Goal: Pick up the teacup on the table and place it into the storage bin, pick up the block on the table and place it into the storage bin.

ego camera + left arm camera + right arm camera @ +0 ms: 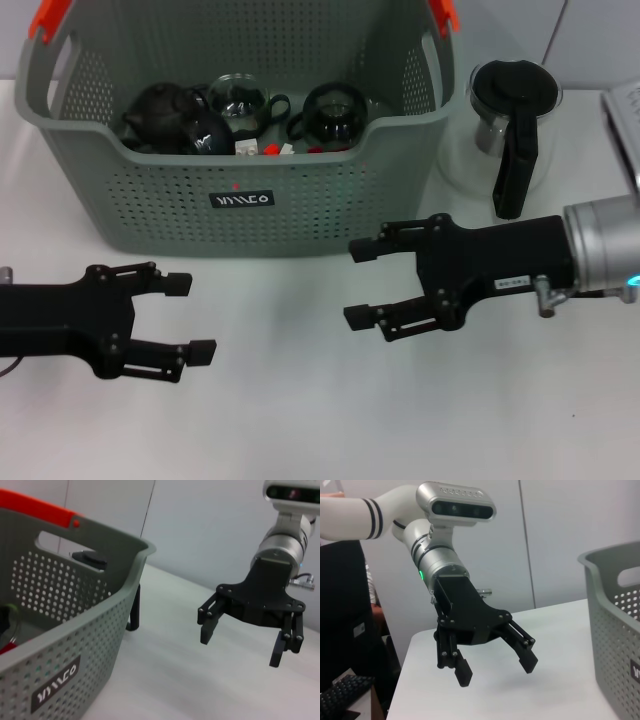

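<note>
Hovering over bare table [300, 420] in front of storage bin [330, 215]: left gripper [190, 318] and right gripper [360, 283], both spread wide, holding nothing. Teaware lying inside bin; glass pitcher [507, 130] standing beside it. Apparently finishing; next calling for retracting arms.

I see bright, even light from above, and the white table [300, 420] looks nearly washed out. Only faint soft shadows lie under the left gripper [190, 318] and the right gripper [362, 283]. The glass pot [505, 130] at two o'clock shows small glare. In the left wrist view the storage bin [60, 630] is slightly blurred.
</note>
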You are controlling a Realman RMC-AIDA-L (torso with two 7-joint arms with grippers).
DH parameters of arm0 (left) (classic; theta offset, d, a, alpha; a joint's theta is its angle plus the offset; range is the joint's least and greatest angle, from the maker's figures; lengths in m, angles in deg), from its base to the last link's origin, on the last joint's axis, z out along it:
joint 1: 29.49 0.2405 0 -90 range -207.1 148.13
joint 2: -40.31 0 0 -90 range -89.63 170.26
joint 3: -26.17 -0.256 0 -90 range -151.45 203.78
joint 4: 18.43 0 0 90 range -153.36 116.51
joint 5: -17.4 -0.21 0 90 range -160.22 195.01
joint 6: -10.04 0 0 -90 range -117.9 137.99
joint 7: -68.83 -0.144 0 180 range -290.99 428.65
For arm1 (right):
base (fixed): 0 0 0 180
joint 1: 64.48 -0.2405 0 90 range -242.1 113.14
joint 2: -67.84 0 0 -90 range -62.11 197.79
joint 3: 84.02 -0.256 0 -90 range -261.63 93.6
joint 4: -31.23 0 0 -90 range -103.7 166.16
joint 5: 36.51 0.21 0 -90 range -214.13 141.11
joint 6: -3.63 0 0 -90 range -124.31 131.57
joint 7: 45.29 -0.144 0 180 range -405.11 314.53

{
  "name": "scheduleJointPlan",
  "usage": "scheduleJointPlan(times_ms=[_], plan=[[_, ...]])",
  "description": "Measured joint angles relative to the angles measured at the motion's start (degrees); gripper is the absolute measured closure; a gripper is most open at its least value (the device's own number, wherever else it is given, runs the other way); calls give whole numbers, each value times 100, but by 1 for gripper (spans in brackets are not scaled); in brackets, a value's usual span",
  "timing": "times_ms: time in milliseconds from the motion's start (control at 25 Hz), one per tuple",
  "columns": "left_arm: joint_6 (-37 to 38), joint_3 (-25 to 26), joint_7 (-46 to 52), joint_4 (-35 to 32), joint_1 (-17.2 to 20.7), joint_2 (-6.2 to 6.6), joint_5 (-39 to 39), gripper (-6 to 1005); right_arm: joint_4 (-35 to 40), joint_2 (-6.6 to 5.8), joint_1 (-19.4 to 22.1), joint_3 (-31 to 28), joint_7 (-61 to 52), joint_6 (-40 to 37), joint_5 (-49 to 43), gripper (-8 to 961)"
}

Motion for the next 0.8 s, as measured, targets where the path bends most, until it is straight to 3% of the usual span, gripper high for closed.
scheduleJointPlan(times_ms=[800], plan=[[-283, 97, -174, 34, -35, 21, -259, 48, -99, -50, -131, 251, -44, 156, -25, 116]])
